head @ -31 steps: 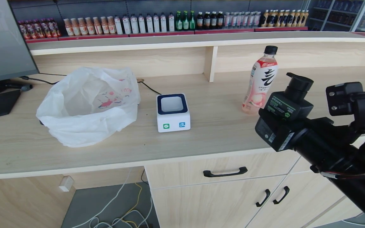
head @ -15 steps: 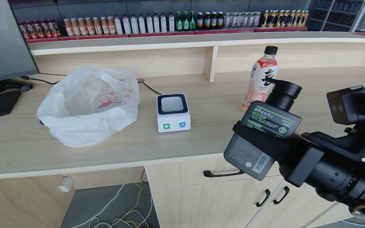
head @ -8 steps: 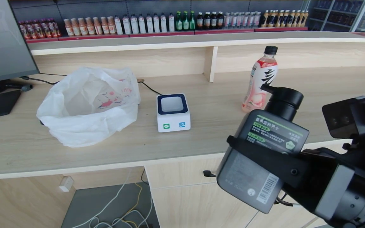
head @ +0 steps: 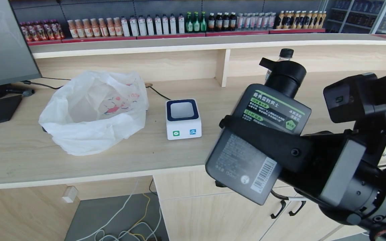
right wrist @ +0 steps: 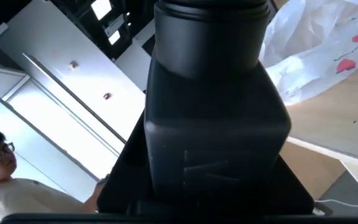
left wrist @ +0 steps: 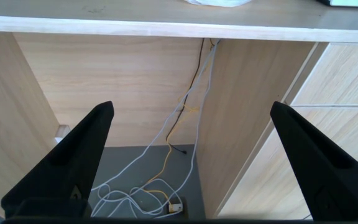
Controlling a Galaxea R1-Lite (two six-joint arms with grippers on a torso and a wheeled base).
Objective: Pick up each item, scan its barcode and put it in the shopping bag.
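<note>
Nearest, the dark pump bottle (head: 243,164) is held aloft before the worktop (head: 112,157), clamped in the right pincer (head: 246,134), barcode showing. The left pincer (left wrist: 191,112) is spread apart below. On pale wood, scanner (head: 183,118) and shopping bag (head: 92,110) are seen; beyond, shelves (head: 166,33) are lined with drinks.

right hand (head: 236,134) raised, gripping black bottle (head: 243,164); left hand (left wrist: 191,155) low, spread wide

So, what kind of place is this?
Most likely a shop checkout: rows of drink bottles on the shelf behind, a small scanner box on the wooden counter, and a plastic shopping bag beside it.
</note>
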